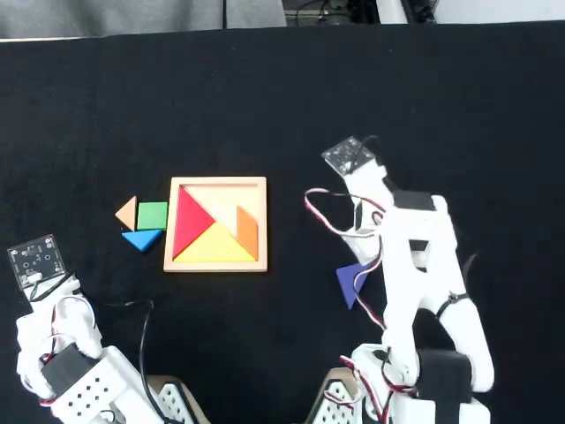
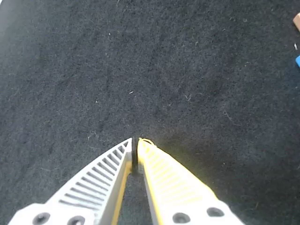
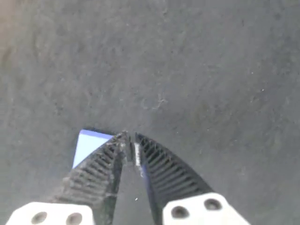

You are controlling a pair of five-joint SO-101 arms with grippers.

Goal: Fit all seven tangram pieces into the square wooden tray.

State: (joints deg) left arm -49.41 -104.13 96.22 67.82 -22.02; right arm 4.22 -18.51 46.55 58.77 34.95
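The square wooden tray [image 1: 216,263] lies left of centre and holds a red triangle [image 1: 190,221], a yellow triangle [image 1: 216,247] and an orange piece [image 1: 247,231]. Just left of the tray lie a tan triangle [image 1: 127,213], a green square [image 1: 152,215] and a blue triangle [image 1: 142,238]. A violet-blue triangle [image 1: 351,281] lies flat right of the tray, beside the right arm [image 1: 415,256]. My right gripper [image 3: 130,137] is shut, its tips at the edge of that piece [image 3: 89,143], which shows beside one finger. My left gripper [image 2: 136,143] is shut over bare cloth.
Black cloth covers the whole table. The left arm [image 1: 53,344] sits at the near left corner, well short of the loose pieces. The tan piece [image 2: 297,21] and the blue piece [image 2: 297,61] peek in at the left wrist view's edge.
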